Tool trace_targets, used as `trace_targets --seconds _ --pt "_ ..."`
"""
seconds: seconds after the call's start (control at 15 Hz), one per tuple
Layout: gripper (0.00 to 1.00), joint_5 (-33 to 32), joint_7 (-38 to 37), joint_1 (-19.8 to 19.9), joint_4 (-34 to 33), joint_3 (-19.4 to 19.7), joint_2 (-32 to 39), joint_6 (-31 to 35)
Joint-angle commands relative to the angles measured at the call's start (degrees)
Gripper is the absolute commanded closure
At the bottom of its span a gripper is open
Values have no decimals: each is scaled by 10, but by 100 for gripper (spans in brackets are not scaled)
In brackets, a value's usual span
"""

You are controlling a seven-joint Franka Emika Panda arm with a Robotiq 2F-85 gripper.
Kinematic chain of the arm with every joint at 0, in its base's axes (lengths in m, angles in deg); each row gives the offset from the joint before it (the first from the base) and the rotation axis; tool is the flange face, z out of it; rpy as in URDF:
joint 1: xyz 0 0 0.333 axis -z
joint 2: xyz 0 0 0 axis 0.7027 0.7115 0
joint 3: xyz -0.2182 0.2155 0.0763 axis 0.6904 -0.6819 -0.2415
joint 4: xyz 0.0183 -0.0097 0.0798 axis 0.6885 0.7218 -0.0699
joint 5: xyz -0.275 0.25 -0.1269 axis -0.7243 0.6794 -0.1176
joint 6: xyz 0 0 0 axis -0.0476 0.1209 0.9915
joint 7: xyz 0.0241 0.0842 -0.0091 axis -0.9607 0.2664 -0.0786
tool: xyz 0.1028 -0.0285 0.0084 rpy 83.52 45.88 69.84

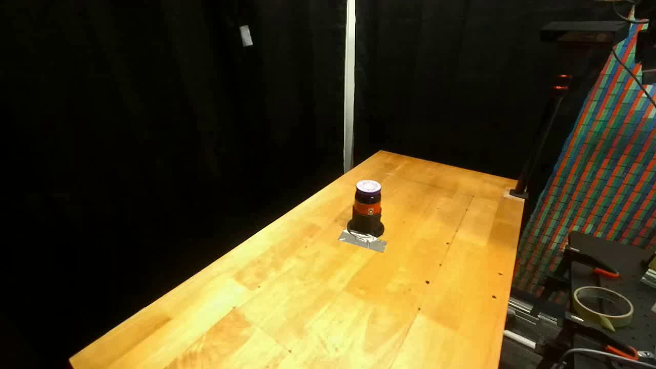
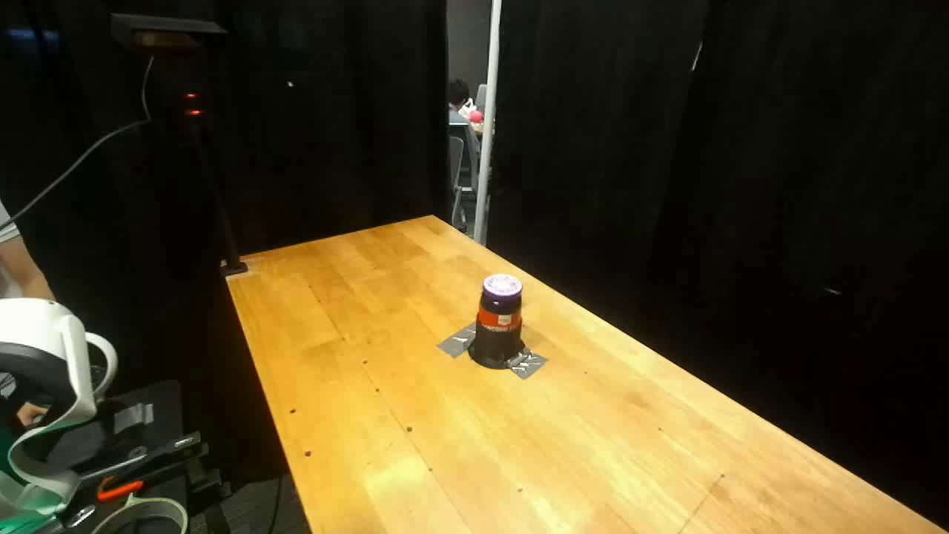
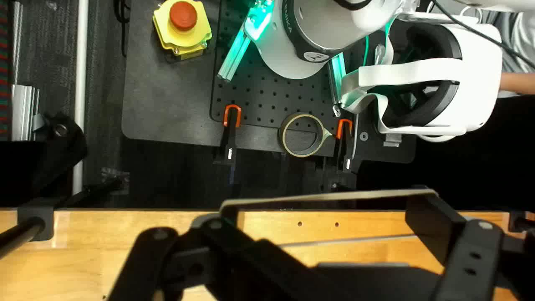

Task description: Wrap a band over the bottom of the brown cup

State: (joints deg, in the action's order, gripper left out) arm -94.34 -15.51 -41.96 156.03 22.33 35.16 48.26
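Brown cup point(image 1: 368, 207), dark and ringed in reddish-orange around its middle, stands upright on the wooden table point(image 1: 297, 287) in both exterior views, where we see a white, purple-edged disc point(image 2: 503, 284) on top and strips of grey tape point(image 2: 455, 343) touching both its flared foot point(image 2: 492, 351) and the wood. In the wrist view, the fingers point(image 3: 434, 225) of the gripper point(image 3: 330, 219) stand wide apart, a tan band point(image 3: 326, 197) drawn across the gap from one fingertip to the other; whether it loops fully around both, we cannot tell. Past the table's edge in that view, we find a roll of tape point(image 3: 284, 136) lying between two orange-tipped clamps point(image 3: 229, 133) on a dark bench point(image 3: 167, 104), near the green-lit white base point(image 3: 284, 62) of the robot arm. A white headset point(image 3: 480, 88) rests at one side of the bench, and a yellow box point(image 3: 175, 37) with a red button point(image 3: 183, 16) sits toward the other. Black curtains point(image 1: 154, 128) hang beyond the table in both exterior views, and in an exterior view we can make out chairs point(image 2: 456, 152) through a gap beside a pale pole point(image 2: 489, 111).
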Motion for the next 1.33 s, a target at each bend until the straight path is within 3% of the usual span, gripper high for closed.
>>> trace_targets --seconds 0.0,1.13,1.27 --pt "0 2 3 5 -1 -4 1 0" --pt "0 2 3 5 -1 -4 1 0" --pt "0 16 -19 -3 -5 -22 15 12"
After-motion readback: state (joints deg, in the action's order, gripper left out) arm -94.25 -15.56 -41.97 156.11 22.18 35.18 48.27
